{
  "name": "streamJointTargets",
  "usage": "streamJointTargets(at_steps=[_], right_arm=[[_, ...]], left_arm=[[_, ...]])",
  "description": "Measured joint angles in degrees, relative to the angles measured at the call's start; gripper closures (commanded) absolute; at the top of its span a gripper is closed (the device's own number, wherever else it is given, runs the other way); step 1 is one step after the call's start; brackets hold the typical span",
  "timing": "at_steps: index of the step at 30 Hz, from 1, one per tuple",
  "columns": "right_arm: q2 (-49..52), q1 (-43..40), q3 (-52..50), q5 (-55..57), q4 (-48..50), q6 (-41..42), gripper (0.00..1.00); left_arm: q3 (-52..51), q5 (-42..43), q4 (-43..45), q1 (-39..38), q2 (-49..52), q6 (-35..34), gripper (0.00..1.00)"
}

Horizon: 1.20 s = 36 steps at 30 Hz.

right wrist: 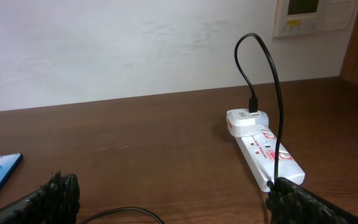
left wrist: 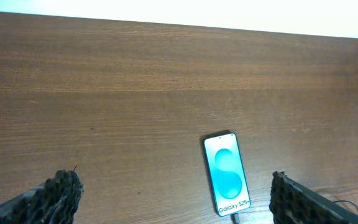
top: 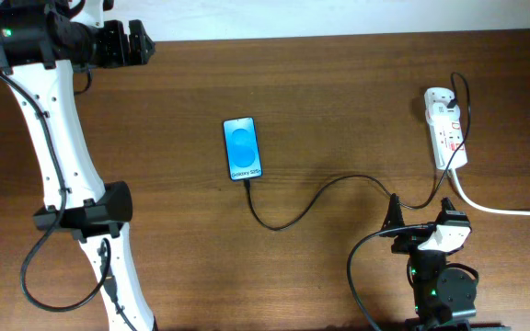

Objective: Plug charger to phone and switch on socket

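White elongated plastic power strip [top: 446,131]: twelve o'clock from spread, empty right fingers [top: 395,219], axis twelve-to-six; right arm nearer. Left fingers [left wrist: 61,190] likewise spread.

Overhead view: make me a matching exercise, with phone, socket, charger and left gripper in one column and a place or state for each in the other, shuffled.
Column one:
1. phone
2. socket
3. charger
4. left gripper

Column two:
A. open, at the picture's top left
B. white, near the picture's right edge
C. screen lit blue, around the middle
D. thin, black, long and curving

Pairs: 1-C, 2-B, 3-D, 4-A.
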Motion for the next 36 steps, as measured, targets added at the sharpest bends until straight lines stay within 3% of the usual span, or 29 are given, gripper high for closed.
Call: streamJointTargets(at_steps=[20,24,26,29,31,32,34,36], right_arm=[[0.00,0.00,0.00,0.00,0.00,-0.02,0.02],[0.00,0.00,0.00,0.00,0.00,0.04,0.02],[0.00,0.00,0.00,-0.02,-0.02,-0.04,0.02],[0.00,0.00,0.00,0.00,0.00,-0.07,0.01],[0.00,0.00,0.00,-0.02,0.00,-0.02,0.01],[-0.02,0.00,0.00,-0.02,0.00,-0.04,0.01],[-0.11,0.00,0.00,0.00,0.00,-0.04,0.01],[-0.07,0.00,0.02,0.00,0.02,-0.02,0.01]], left_arm=[[0.00,-0.02,0.20,0.00,0.00,-0.02,0.00],[-2.58,-0.37,7.43,-0.68,-0.39,0.00,0.00],[-11.61,-0.48,14.32,-1.53,-3.21,0.02,0.00],[-37.44,-0.66,34.40,-3.10,-13.68,0.22,0.01],[-58.31,-1.14,46.93,-3.41,-24.96,0.20,0.01],[-62.14,-1.25,49.07,-3.39,-27.56,0.22,0.01],[-81.66,-3.80,62.18,-3.34,-41.18,0.22,0.00],[-94.05,-6.27,74.12,-3.34,-50.14,0.24,0.00]])
